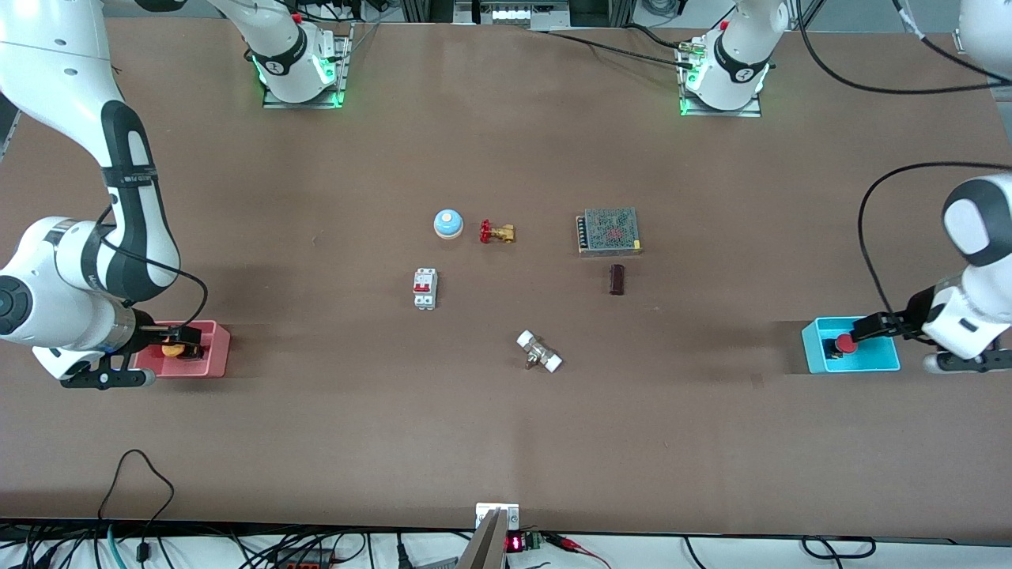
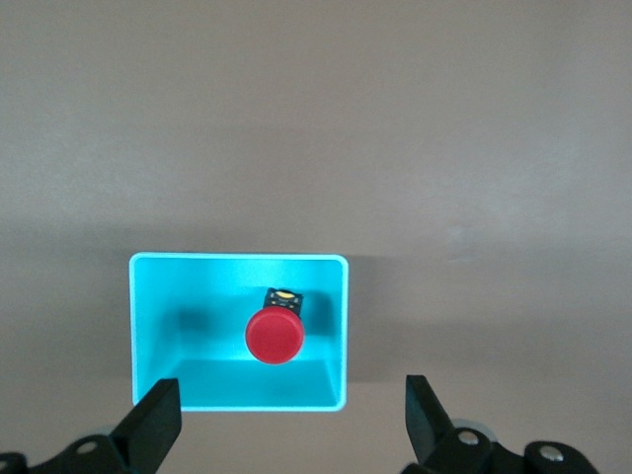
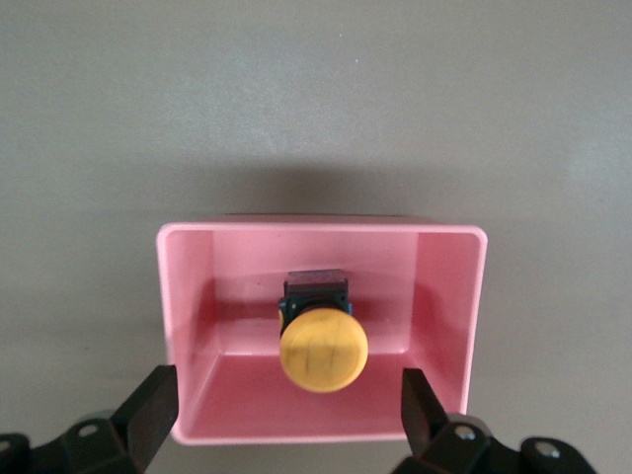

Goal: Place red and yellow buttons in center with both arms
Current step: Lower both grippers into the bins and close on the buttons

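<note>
The red button [image 1: 845,343] stands in a cyan tray [image 1: 877,357] at the left arm's end of the table. My left gripper [image 1: 868,327] hovers over that tray, open and empty. In the left wrist view the red cap [image 2: 274,334] lies in the tray [image 2: 237,260] ahead of the left gripper [image 2: 293,423]. The yellow button [image 1: 171,348] stands in a pink tray [image 1: 218,352] at the right arm's end. My right gripper [image 1: 183,341] hovers over it, open and empty. The right wrist view shows the yellow cap [image 3: 323,351] in the tray [image 3: 316,231], between the spread fingers of the right gripper [image 3: 286,420]. The brown tabletop centre [image 1: 506,304] is bare.
Around the centre lie a blue dome bell [image 1: 447,224], a brass valve with a red handle [image 1: 497,232], a white circuit breaker [image 1: 424,288], a mesh-topped power supply [image 1: 608,231], a dark block [image 1: 617,279] and a white-ended metal fitting [image 1: 539,352].
</note>
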`<state>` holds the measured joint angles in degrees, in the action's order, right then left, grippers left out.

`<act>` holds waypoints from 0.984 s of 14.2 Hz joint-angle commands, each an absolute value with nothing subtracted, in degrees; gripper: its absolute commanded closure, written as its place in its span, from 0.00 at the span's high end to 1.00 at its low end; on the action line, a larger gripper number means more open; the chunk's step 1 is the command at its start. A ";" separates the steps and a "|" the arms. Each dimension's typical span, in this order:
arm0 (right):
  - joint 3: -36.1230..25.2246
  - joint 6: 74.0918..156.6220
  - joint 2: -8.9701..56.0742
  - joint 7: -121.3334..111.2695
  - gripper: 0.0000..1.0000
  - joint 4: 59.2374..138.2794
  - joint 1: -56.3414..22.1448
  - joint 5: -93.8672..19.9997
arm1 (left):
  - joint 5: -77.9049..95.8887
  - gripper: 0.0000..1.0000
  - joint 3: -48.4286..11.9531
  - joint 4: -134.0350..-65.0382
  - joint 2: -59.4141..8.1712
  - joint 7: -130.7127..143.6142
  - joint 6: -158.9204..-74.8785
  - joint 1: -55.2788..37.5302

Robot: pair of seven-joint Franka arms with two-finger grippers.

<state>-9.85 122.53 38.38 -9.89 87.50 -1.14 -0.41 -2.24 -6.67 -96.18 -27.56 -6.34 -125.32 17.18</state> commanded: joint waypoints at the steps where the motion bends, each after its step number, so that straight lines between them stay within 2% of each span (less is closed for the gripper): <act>1: -9.58 122.96 40.95 -11.51 1.00 86.04 -0.70 1.75 | -4.57 1.00 -6.77 -94.92 -30.49 -7.38 -126.12 17.40; 5: -9.49 125.59 42.80 -15.02 1.00 86.04 0.97 1.41 | -4.83 1.00 -5.89 -95.01 -34.53 -7.38 -129.63 17.40; 8: -9.49 126.21 43.42 -15.29 1.00 86.04 1.23 1.14 | -4.83 0.95 -5.10 -95.01 -35.94 -7.38 -130.87 17.32; 14: -9.14 126.21 43.68 -14.41 1.00 86.04 1.14 0.97 | -4.83 0.67 -5.10 -95.27 -35.95 -6.86 -130.96 17.23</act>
<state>-9.73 126.09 42.95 -14.26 87.15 0.74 0.99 -3.57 -5.23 -95.99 -35.78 -6.42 -131.50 17.35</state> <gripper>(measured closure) 0.000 0.220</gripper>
